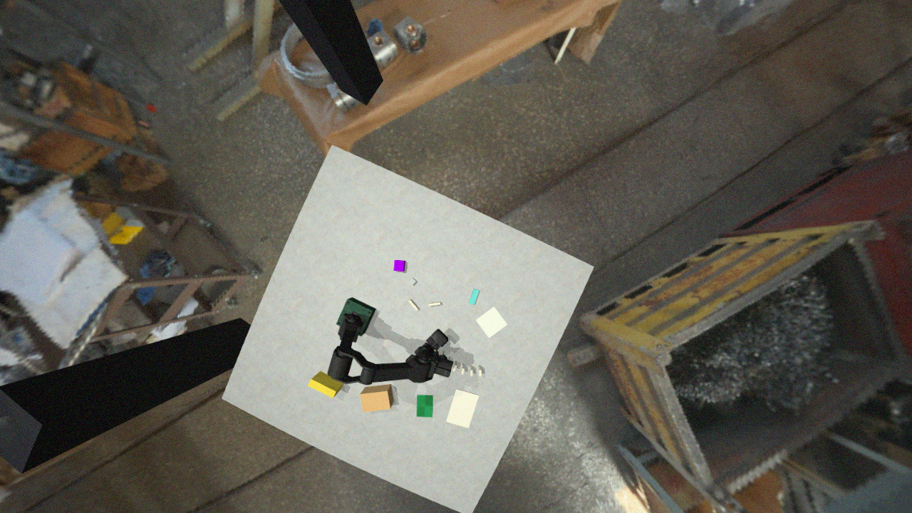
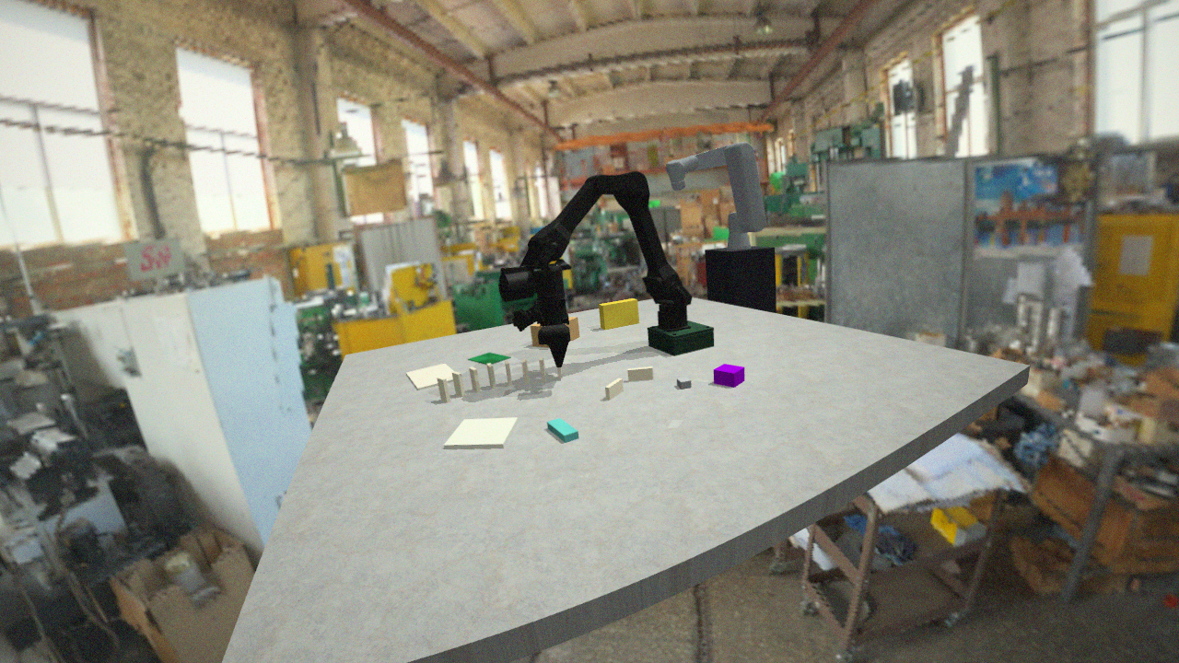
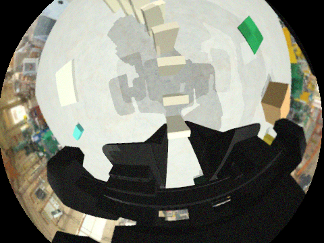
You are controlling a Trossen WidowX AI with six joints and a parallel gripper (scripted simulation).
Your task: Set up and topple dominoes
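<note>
My gripper (image 2: 559, 364) (image 3: 175, 125) is shut on a cream domino (image 2: 559, 375) (image 3: 178, 134). It holds it upright, low over the table at the arm-side end of the row; whether it touches the table I cannot tell. The nearest standing domino (image 2: 542, 367) (image 3: 175, 100) is one gap away from it. Several dominoes stand in a gently curved row, up to the far end domino (image 2: 442, 389) (image 1: 481, 371). The arm hides part of the row in the top view. Two loose dominoes lie apart from the row, one (image 1: 413, 305) (image 2: 639, 374) and another (image 1: 434, 304) (image 2: 612, 389).
Beside the row are a cream plate (image 1: 462, 409), a green tile (image 1: 425, 405) (image 3: 250, 34) and an orange block (image 1: 376, 398) (image 3: 275, 101). A yellow block (image 1: 325, 384) (image 2: 618, 314), square cream plate (image 1: 491, 322) (image 2: 480, 433), teal block (image 1: 474, 296) (image 2: 562, 429), purple cube (image 1: 399, 265) (image 2: 729, 375) and small grey piece (image 2: 683, 383) also lie around.
</note>
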